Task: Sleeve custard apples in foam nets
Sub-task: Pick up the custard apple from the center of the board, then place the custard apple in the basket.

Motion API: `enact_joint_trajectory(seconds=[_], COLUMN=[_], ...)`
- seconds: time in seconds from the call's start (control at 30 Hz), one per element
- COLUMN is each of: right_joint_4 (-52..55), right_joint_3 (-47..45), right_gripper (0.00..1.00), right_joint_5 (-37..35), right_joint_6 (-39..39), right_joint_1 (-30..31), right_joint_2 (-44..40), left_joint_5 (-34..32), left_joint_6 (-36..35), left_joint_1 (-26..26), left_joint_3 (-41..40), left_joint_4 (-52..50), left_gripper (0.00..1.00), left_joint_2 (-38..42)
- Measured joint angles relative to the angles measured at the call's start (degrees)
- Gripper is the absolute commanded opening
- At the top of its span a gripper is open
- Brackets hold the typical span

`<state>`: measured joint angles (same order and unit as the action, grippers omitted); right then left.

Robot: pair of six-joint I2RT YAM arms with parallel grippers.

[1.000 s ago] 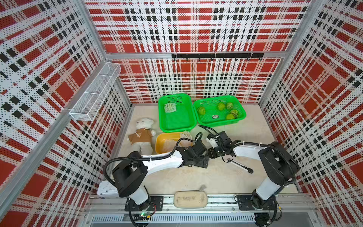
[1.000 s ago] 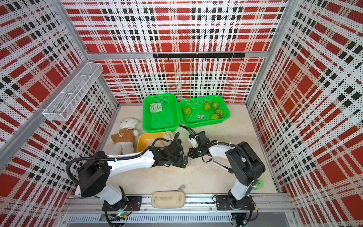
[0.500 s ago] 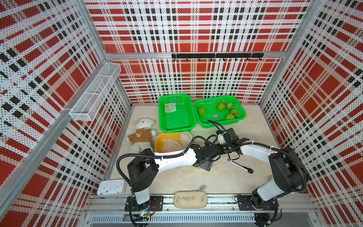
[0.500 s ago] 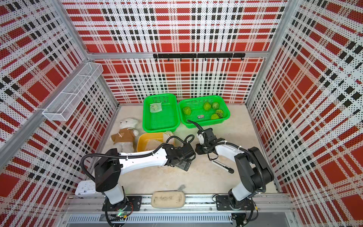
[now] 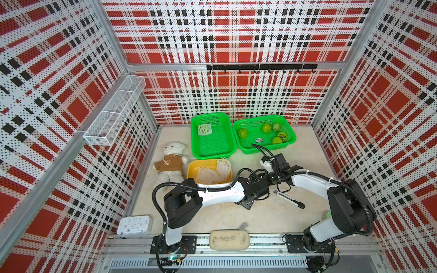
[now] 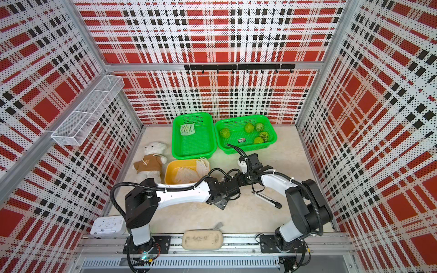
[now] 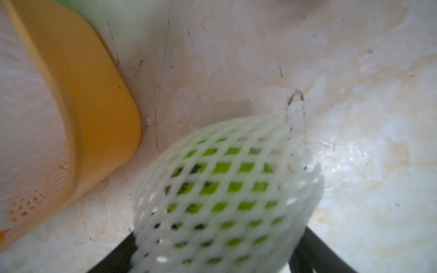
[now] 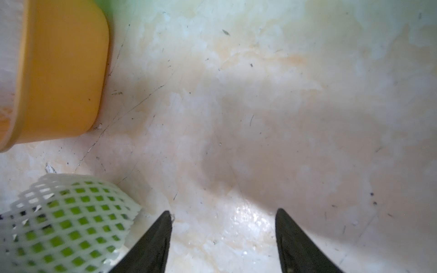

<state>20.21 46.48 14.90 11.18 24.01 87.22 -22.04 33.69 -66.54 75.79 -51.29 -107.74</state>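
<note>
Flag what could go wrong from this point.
1. The netted custard apple sits between the fingers of the left gripper alone, and the soft foam may let it slip out.
2. The right gripper, open and empty, hangs close beside it. Both wrists crowd together in both top views, so either arm's move could clip the other.
3. The yellow bin stands near and a swing toward it could knock it.

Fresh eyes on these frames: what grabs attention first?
Red plaid walls dominate the top views. In the left wrist view a netted custard apple fills the gap between the fingers of the left gripper, and the right wrist view shows the right gripper open beside it. At the back, five bare custard apples lie in a green basket and one sleeved fruit in the neighbouring green basket.
</note>
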Motion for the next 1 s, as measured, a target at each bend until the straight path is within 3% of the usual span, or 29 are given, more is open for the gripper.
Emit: enact_joint_trajectory(seconds=[0.23,0.47,0.7,1.0], right_joint_4=[0.4,2.8,5.5,7.2], right_joint_3=[0.0,0.5,5.1,6.4], right_gripper=[0.83,0.91,0.94,0.95], right_joint_5=[1.9,5.2,8.3,10.8], right_joint_6=[-0.3,-1.3,-2.9,-3.3], right_joint_1=[-2.0,-4.9,-5.0,-5.0], right_joint_2=[-4.2,-12.3,-20.0,-22.8], left_joint_5=[0.9,6.8,14.6,19.2], left_joint_6=[-2.1,-5.1,-10.0,-16.8], left_joint_1=[0.9,5.2,18.4,35.6], left_joint_3=[-1.0,-1.6,-1.3,5.0], left_joint_4=[1.9,2.6,5.8,13.8], left_gripper=[0.63,0.57,0.53,0.49], left_joint_2=[2.2,12.2,20.2,15.9])
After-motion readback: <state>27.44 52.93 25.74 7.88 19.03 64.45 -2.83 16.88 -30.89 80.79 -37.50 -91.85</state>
